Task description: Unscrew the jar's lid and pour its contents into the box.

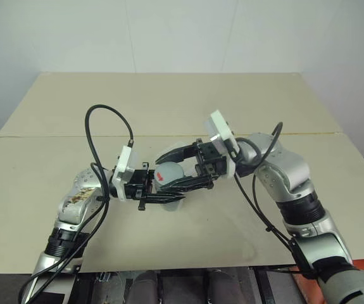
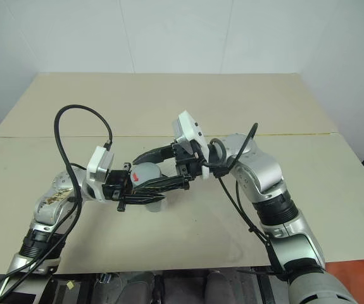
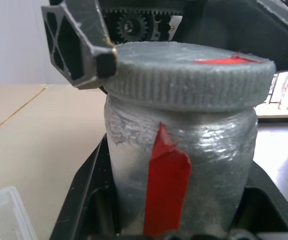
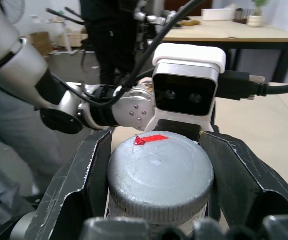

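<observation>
1. Silver-grey tape wraps the jar (image 3: 181, 150), and it sits up off the table (image 1: 188, 107), between the two arms, clamped by its body in the left gripper (image 1: 163, 193). That grip is tight, with a black finger on either side of the taped wall.

2. The right gripper (image 4: 159, 185) is clenched on the lid (image 4: 160, 177), with the jaws pressing the ribbed rim from both sides. The lid looks seated on the jar, so I judge the unscrewing is in hand, not finished.

3. First risk: the jar spinning inside the left gripper. The tape looks shiny and wrinkled, so if the right wrist twists hard, the whole jar may turn with the lid and the thread never breaks free.

4. Second risk: the right jaws skating round the rim. One finger (image 3: 83, 45) shows on the lid's edge in the left wrist view, catching the rim near its top, so a slip there could pop the grip off.

5. Third risk: the two arms pulling out of line. Any sideways tug while both are clamped could wrench the jar crooked, or tear it loose to drop on the table.

6. Fourth risk: a sudden release. If the lid comes free with a jerk and the jar tips, whatever is inside could scatter before it gets near the box (image 3: 6, 215), whose clear corner shows low beside the left gripper.

7. The contents cannot be seen with the lid on.
</observation>
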`<action>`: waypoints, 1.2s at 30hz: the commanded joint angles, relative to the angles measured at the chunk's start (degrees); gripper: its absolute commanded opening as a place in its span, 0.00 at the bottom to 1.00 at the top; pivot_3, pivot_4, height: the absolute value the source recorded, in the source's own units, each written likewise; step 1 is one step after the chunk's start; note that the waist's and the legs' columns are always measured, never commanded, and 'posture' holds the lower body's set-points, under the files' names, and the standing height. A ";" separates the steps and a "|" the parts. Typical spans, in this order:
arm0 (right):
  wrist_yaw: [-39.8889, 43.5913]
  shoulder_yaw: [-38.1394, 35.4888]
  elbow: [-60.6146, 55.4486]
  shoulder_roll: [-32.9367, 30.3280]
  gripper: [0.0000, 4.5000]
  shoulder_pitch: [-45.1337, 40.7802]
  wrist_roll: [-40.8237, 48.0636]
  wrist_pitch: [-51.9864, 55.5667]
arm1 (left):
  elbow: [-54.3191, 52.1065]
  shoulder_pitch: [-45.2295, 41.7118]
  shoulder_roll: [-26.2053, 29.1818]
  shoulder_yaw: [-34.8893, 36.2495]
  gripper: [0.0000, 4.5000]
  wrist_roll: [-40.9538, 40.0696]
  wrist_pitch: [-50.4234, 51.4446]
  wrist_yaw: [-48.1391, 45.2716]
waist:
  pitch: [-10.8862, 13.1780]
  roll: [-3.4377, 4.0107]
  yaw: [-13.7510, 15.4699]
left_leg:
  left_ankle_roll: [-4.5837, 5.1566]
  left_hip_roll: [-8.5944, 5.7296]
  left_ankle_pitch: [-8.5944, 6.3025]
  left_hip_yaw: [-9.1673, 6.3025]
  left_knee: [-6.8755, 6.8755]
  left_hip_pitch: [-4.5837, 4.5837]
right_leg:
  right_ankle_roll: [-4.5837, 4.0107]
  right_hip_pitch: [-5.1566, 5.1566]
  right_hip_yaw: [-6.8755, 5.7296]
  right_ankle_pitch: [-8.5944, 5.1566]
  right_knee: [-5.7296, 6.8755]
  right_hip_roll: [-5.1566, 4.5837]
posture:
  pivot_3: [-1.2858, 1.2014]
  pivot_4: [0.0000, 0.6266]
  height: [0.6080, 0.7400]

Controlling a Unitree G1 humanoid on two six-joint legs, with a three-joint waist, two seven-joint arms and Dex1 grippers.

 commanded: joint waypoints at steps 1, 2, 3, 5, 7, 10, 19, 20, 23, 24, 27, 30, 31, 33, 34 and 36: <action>3.36 -0.23 1.51 -0.50 0.61 -0.04 -0.56 -1.06 | -1.02 -0.44 1.65 4.60 0.43 -3.03 -0.58 0.19 | 0.00 0.00 0.00 | 0.00 0.00 0.00 0.00 0.00 0.00 | 0.00 0.00 0.00 0.00 0.02 0.00 | 0.52 0.24 1.00; 3.34 -0.30 1.71 -0.25 0.61 -0.11 -0.69 -1.33 | -1.04 -0.43 1.75 4.60 0.43 -3.05 -0.58 0.21 | 0.00 0.00 0.00 | 0.00 0.00 0.00 0.00 0.00 0.00 | 0.00 0.00 0.00 0.00 0.02 0.00 | 0.52 0.24 1.00; 3.15 -0.41 1.75 -0.05 0.69 -0.09 -0.81 -1.52 | -1.10 -0.39 1.85 4.62 0.43 -3.10 -0.58 0.22 | 0.00 0.00 0.00 | 0.00 0.00 0.00 0.01 0.00 0.00 | 0.00 0.00 0.01 0.00 0.02 0.00 | 0.52 0.24 1.00; 2.94 -0.65 1.64 0.16 0.82 0.09 -0.97 -1.77 | -1.19 -0.32 2.03 4.62 0.43 -3.19 -0.52 0.29 | 0.00 0.00 0.00 | -0.01 0.00 0.00 0.01 0.00 0.00 | 0.00 0.00 0.00 0.00 0.04 0.00 | 0.52 0.24 1.00; 1.67 -1.60 0.97 0.61 0.97 0.60 -0.67 -1.55 | -1.14 -0.32 2.19 4.68 0.43 -3.26 -0.38 0.38 | 0.00 0.00 0.00 | -0.01 0.01 0.00 0.00 0.00 0.00 | 0.00 -0.01 0.00 0.00 0.04 0.00 | 0.52 0.24 1.00; -0.04 -2.57 -0.39 0.67 0.99 1.41 -0.63 -1.57 | -0.82 -0.49 2.34 4.79 0.43 -3.31 -0.26 0.55 | 0.00 0.00 0.01 | -0.01 0.01 0.00 0.01 0.00 0.00 | 0.00 0.00 0.00 0.00 0.04 0.00 | 0.52 0.24 1.00; -11.21 -5.52 -8.38 1.01 0.99 5.36 -0.79 0.52 | 1.43 -0.76 1.68 4.60 0.43 -2.32 -0.75 2.00 | 0.00 0.00 0.04 | -0.05 0.01 0.03 0.00 0.00 0.00 | 0.00 0.00 -0.01 0.00 0.05 0.00 | 0.52 0.24 1.00; -12.83 -5.57 -9.42 1.24 0.99 5.91 -0.87 1.00 | 1.78 -0.77 1.51 4.45 0.43 -2.05 -1.08 2.20 | 0.00 0.00 0.04 | -0.05 0.01 0.03 0.01 0.00 0.00 | 0.00 -0.01 0.00 0.00 0.05 0.00 | 0.52 0.24 1.00; -16.05 -5.30 -12.46 1.66 0.99 7.23 -0.63 2.43 | 2.45 -0.80 1.27 4.20 0.43 -1.46 -1.46 2.75 | 0.00 0.00 0.03 | -0.05 0.01 0.03 0.01 0.00 0.00 | 0.00 -0.01 0.00 0.00 0.05 0.00 | 0.52 0.24 1.00; -17.58 -5.10 -13.76 2.11 0.99 7.66 -0.58 3.11 | 2.71 -0.82 1.16 4.12 0.43 -1.22 -1.65 2.82 | 0.00 0.00 0.03 | -0.05 0.01 0.03 0.02 0.00 0.00 | 0.00 -0.01 0.00 0.00 0.05 0.00 | 0.52 0.24 1.00; -21.75 -4.11 -16.82 3.50 0.99 8.34 -1.01 4.68 | 2.90 -0.80 0.99 4.12 0.43 -0.91 -1.81 2.87 | 0.00 0.00 0.01 | -0.06 0.01 0.03 0.02 0.00 0.00 | 0.00 -0.03 0.00 0.00 0.05 0.00 | 0.52 0.24 1.00; -26.35 -3.12 -18.05 5.68 0.99 7.91 -2.01 6.26 | 2.92 -0.88 0.85 4.20 0.43 -0.68 -1.61 3.03 | 0.00 0.00 -0.01 | -0.06 0.01 0.04 0.02 0.00 0.00 | 0.00 -0.03 0.01 0.00 0.05 0.00 | 0.52 0.24 1.00; -27.53 -2.59 -18.16 6.14 0.99 7.67 -2.75 6.58 | 2.91 -0.88 0.85 4.20 0.43 -0.62 -1.55 3.04 | 0.00 0.00 -0.01 | -0.06 0.01 0.04 0.02 0.00 0.00 | 0.00 -0.03 0.01 0.00 0.05 0.00 | 0.52 0.24 1.00; -29.44 -1.58 -17.62 7.09 0.99 7.16 -4.06 7.11 | 2.87 -0.88 0.88 4.17 0.43 -0.51 -1.51 2.97 | 0.00 0.00 -0.02 | -0.07 0.00 0.04 0.01 0.00 0.00 | 0.00 -0.03 0.00 0.00 0.05 0.00 | 0.52 0.24 1.00; -30.25 -1.01 -17.08 7.49 0.99 6.88 -4.89 7.19 | 2.83 -0.89 0.92 4.13 0.43 -0.48 -1.46 2.92 | 0.00 0.00 -0.02 | -0.07 0.00 0.04 0.02 0.00 0.00 | 0.00 -0.03 0.01 0.00 0.04 0.00 | 0.52 0.24 1.00; -31.63 0.02 -15.92 8.14 0.99 6.45 -6.68 7.01 | 2.66 -0.90 0.97 4.04 0.43 -0.43 -1.31 2.91 | 0.00 0.00 -0.03 | -0.07 0.00 0.04 0.02 0.00 0.00 | 0.00 -0.03 0.01 0.00 0.05 0.00 | 0.52 0.24 1.00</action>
